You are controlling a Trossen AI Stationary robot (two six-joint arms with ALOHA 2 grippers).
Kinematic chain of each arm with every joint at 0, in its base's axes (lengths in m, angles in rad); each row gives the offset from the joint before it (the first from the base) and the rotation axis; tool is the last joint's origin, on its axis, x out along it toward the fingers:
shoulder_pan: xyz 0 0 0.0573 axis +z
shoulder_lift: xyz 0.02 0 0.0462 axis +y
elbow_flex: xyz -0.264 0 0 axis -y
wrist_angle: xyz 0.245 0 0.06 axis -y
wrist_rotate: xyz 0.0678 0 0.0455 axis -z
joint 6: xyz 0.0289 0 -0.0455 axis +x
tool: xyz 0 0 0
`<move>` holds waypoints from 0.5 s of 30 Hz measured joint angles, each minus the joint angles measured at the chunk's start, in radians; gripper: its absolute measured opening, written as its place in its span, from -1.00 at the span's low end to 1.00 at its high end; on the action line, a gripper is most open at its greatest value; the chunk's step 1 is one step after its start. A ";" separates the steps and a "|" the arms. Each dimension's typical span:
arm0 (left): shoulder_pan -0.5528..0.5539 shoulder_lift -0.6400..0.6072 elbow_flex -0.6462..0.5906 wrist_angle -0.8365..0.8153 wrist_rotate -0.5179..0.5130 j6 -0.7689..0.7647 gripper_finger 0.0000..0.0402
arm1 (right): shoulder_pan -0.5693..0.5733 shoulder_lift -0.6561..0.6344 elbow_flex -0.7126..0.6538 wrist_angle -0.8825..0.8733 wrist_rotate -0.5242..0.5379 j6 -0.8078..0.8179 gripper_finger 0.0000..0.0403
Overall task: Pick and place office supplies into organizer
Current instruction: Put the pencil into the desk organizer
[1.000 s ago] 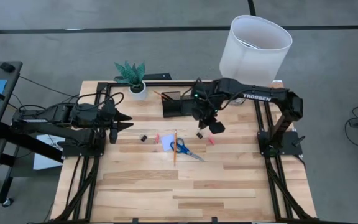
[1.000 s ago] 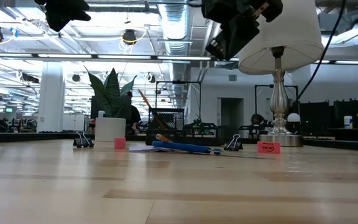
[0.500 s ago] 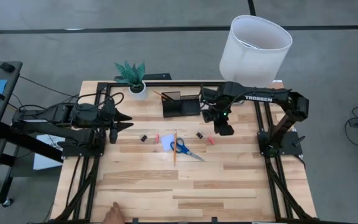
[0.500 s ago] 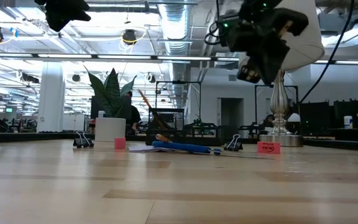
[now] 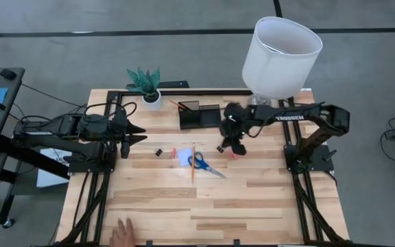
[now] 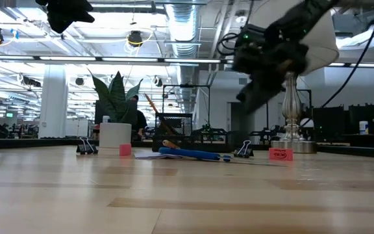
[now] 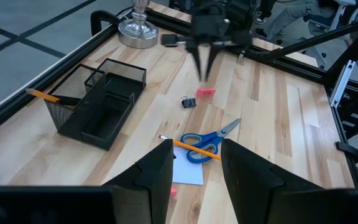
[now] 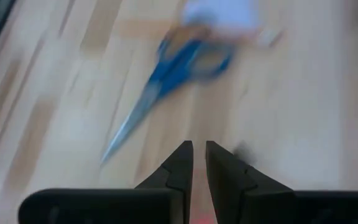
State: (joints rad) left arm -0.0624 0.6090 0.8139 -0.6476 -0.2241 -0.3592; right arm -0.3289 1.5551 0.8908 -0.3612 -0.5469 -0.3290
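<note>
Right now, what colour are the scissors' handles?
Blue; the scissors show best in the left wrist view.
</note>
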 joint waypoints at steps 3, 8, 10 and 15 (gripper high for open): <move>0.000 0.000 0.000 0.000 0.000 0.000 -0.37 | -0.003 0.001 -0.088 0.296 0.005 0.133 -0.81; 0.000 0.000 0.000 0.000 0.000 0.000 -0.37 | 0.038 0.001 -0.209 0.630 0.080 0.301 -0.81; 0.000 0.000 0.000 0.000 0.000 0.000 -0.37 | 0.062 0.002 -0.243 0.745 0.110 0.347 -0.81; 0.000 0.000 0.000 0.000 0.000 0.000 -0.37 | 0.131 0.061 -0.267 0.900 0.239 0.492 -0.81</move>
State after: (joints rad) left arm -0.0624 0.6090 0.8139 -0.6472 -0.2239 -0.3592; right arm -0.1983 1.6159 0.6237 0.5387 -0.3083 0.1633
